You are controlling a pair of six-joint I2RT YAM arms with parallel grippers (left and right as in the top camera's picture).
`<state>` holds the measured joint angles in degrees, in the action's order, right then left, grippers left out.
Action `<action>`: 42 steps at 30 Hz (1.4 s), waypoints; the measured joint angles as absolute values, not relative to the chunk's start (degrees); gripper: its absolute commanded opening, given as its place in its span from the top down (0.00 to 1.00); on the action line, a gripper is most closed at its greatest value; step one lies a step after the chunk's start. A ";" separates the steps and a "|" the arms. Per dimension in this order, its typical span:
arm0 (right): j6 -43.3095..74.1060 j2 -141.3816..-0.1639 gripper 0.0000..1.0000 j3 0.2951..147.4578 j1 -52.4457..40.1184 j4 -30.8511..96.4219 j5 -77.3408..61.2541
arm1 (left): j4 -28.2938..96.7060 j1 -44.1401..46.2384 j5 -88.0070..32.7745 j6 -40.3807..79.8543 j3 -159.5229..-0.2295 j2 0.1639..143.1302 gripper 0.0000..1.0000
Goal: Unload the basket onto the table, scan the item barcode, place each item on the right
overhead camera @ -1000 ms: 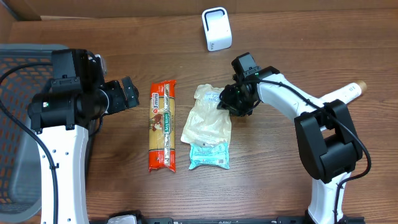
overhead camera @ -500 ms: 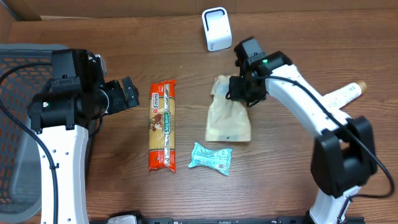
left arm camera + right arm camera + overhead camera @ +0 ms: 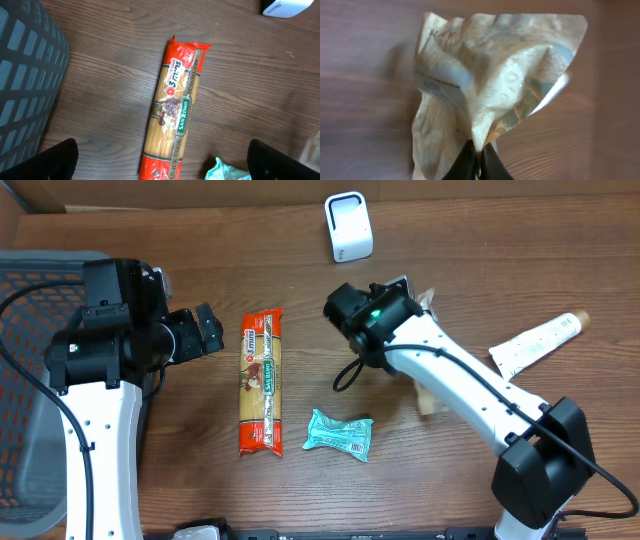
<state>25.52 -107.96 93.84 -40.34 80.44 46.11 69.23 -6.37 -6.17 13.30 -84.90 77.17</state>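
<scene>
My right gripper (image 3: 477,159) is shut on the lower edge of a crumpled cream plastic pouch (image 3: 490,75), which stands up in front of the right wrist camera, off the table. From overhead only slivers of the pouch (image 3: 429,300) show beside the right arm, a little right of and nearer than the white barcode scanner (image 3: 348,227). My left gripper (image 3: 162,167) hangs open above a red and yellow spaghetti packet (image 3: 175,105), which lies lengthwise on the table (image 3: 262,380).
A small teal packet (image 3: 338,433) lies right of the spaghetti's near end. A white tube (image 3: 535,343) lies at the right. A dark mesh basket (image 3: 30,380) fills the left edge. The scanner's corner (image 3: 285,6) shows in the left wrist view.
My right gripper closed on the pouch, lifted it off the teal packet and carried it right and back toward the scanner. The left arm has not moved.
</scene>
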 measured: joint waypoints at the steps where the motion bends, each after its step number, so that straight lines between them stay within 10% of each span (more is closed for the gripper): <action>1: 26.20 -107.96 0.96 93.84 -40.60 80.23 47.66 | 69.23 -6.37 -6.20 13.28 -84.90 77.17 0.00; 26: 18.04 -121.14 0.96 93.65 -42.76 72.97 47.66 | 69.23 -6.37 -6.17 13.30 -84.90 77.17 0.00; 30: 16.19 -121.14 0.52 93.65 -46.46 71.46 42.22 | 69.23 -6.37 -6.17 13.30 -84.90 77.17 0.00; 35: 15.16 -121.14 0.22 93.62 -51.07 71.50 37.78 | 69.23 -6.37 -6.17 13.30 -84.90 77.17 0.00; 42: 14.37 -121.14 0.13 95.53 -50.83 71.64 26.24 | 69.23 -6.37 -6.17 13.30 -84.90 77.17 0.00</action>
